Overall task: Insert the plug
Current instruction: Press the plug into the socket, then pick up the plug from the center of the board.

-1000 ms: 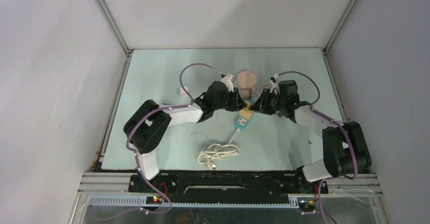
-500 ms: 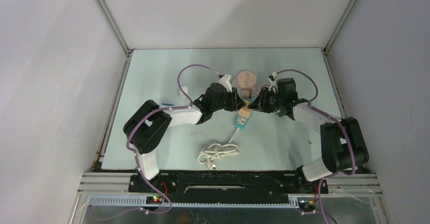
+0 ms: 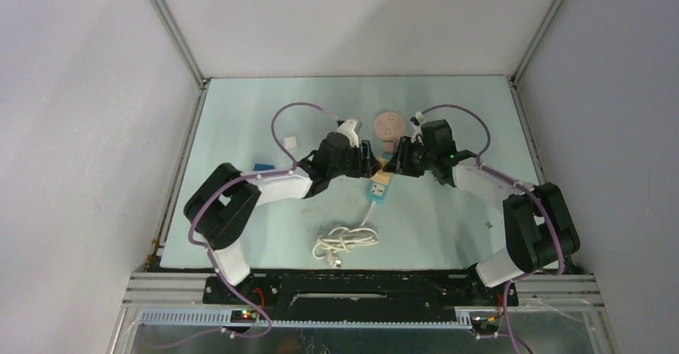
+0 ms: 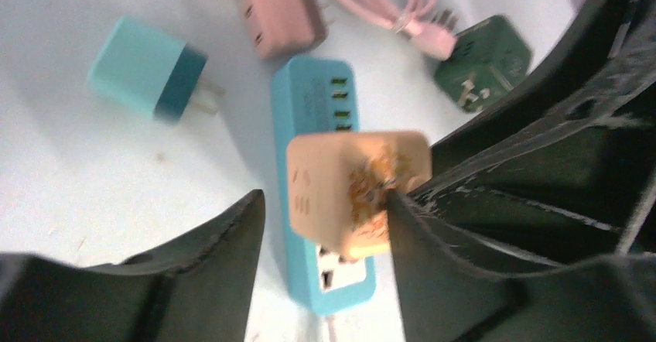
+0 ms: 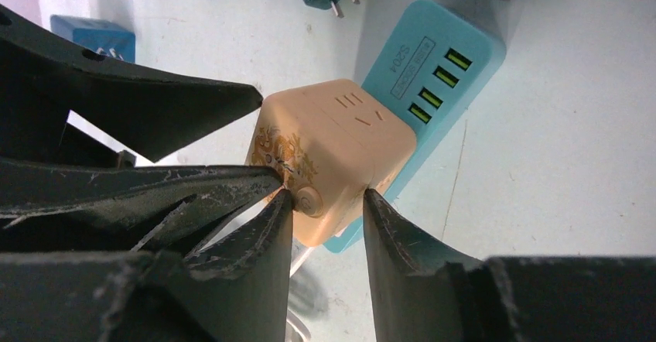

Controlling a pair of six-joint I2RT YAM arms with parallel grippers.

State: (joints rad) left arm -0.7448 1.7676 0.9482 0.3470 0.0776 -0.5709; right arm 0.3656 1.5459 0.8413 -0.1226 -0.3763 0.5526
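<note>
Tan cube plug (image 5: 329,156) sits atop the teal power strip (image 5: 437,56) at the middle of the counter (image 3: 464,114). Both my arms stretch forward, elbows out, wrists angled inward over it. My right pincer (image 5: 326,203) is clamped on the cube's corner. My left pincer (image 4: 325,203) stands apart, one finger touching it.
</note>
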